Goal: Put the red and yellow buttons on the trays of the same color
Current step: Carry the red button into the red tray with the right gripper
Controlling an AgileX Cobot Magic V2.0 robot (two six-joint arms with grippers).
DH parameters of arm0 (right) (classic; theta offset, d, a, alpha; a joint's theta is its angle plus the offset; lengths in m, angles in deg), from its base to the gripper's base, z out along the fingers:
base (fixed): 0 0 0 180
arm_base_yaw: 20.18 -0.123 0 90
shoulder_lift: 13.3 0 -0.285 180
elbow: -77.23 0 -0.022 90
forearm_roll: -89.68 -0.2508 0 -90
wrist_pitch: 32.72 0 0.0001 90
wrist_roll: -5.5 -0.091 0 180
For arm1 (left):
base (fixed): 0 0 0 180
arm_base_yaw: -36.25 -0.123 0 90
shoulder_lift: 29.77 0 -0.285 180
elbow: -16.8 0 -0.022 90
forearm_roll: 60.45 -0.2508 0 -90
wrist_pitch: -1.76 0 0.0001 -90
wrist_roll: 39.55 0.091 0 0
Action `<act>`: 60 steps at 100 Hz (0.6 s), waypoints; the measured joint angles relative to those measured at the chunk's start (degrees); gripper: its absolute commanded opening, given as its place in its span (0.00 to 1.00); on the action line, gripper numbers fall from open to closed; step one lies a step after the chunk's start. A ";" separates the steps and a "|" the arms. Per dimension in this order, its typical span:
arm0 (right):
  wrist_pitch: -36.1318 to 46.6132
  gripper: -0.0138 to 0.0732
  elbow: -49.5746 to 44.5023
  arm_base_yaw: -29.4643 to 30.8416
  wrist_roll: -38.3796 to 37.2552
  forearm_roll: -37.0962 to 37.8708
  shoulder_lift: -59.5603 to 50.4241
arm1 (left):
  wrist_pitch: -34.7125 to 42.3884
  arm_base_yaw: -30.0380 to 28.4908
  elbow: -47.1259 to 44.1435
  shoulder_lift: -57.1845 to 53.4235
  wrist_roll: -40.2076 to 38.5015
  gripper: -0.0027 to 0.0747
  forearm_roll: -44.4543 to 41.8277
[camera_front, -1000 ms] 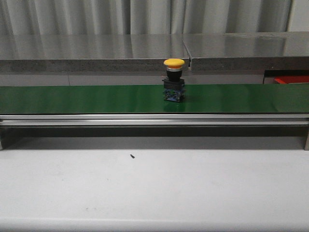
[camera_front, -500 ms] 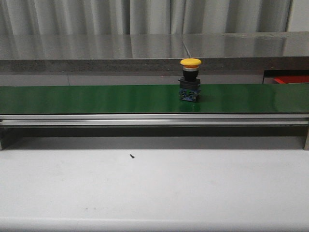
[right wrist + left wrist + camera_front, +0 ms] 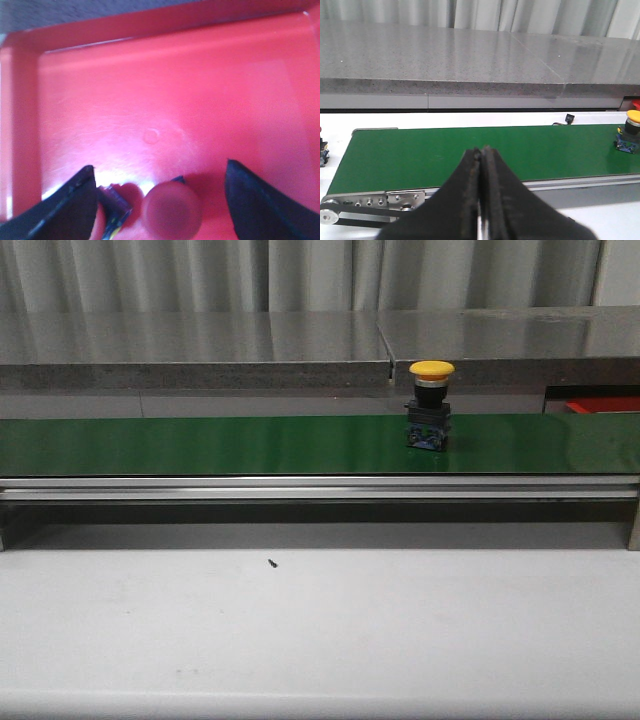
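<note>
Looking forward over the white table, I see the green conveyor belt running the full width of the front view, with a grey stone ledge behind it. At the far right, behind the belt, a sliver of the red tray shows; my right wrist camera looks straight down into that same tray, its floor and raised rim filling the picture.

On the belt, right of centre, the yellow button stands upright, yellow cap on top of a dark body with a blue base. My left wrist camera picks it up too, small and near the belt's far end.

My left gripper sits on the near side of the belt, above its metal rail, with the two black fingers pressed together and nothing between them. It is well apart from the yellow button.

My right gripper hangs over the red tray with its fingers spread wide. Between them, apart from both, the red button rests on the tray floor, its round cap towards the camera; I cannot tell whether it is upright or tipped.

A tiny dark speck lies on the white table.
</note>
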 measured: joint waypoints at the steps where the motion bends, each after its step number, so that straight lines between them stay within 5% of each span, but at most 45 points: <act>1: -0.42 0.78 0.00 0.00 0.19 -0.11 -0.38 | 0.00 0.00 0.00 0.00 0.00 0.01 0.00; 32: -8.76 0.78 -1.46 -0.72 6.24 -7.47 -11.63 | 0.00 0.00 0.00 0.00 0.00 0.01 0.00; 60: -5.91 0.78 -21.35 -4.56 11.25 -8.27 -28.78 | 0.00 0.00 0.00 0.00 0.00 0.01 0.00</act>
